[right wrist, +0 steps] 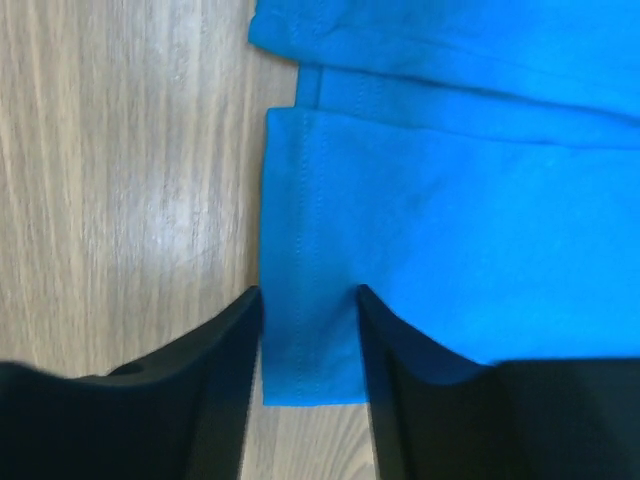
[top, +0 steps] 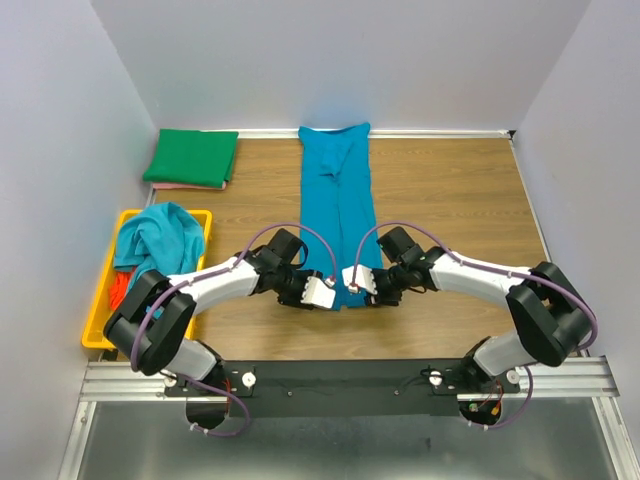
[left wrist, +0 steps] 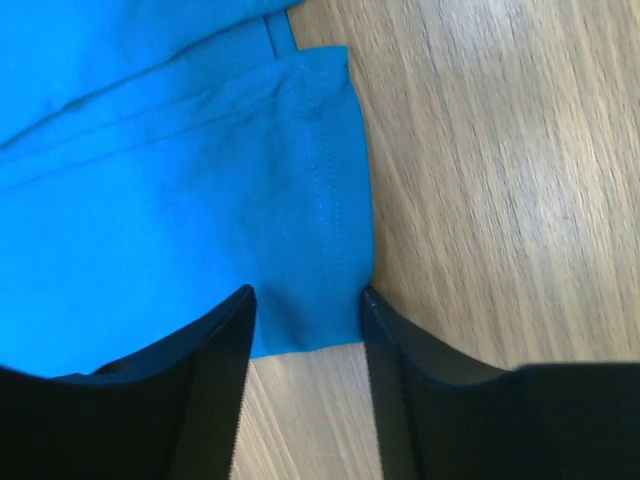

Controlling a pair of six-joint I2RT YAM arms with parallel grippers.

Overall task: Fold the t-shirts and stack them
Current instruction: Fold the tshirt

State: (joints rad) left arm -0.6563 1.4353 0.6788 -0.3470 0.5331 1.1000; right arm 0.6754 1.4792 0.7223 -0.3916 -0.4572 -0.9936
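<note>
Teal-blue cloth fills the middle of the wooden table [top: 450, 200]: a long teal-blue t-shirt [top: 338, 210], folded lengthwise into a narrow strip, runs from the far wall to just in front of the arms. Both arms reach inward to its near hem.

The left gripper [top: 322, 292] is at the near left corner of the strip and the right gripper [top: 360, 280] at the near right corner, the two close together.

In the left wrist view, the left gripper [left wrist: 307, 300] has its jaws partway apart. The stitched hem corner lies flat between them, and the cloth's outer edge touches one finger. In the right wrist view, the right gripper [right wrist: 308, 300] stands the same way. Its jaws are about half open astride the other corner, and the side seam runs just beside one finger. Neither corner looks pinched or lifted off the wood.

At the far left corner a folded green t-shirt [top: 190, 157] lies on a thin pinkish layer. Nearer, on the left edge, a yellow tray [top: 92, 325] holds a crumpled teal t-shirt [top: 158, 235] and some orange-red cloth [top: 118, 290].
</note>
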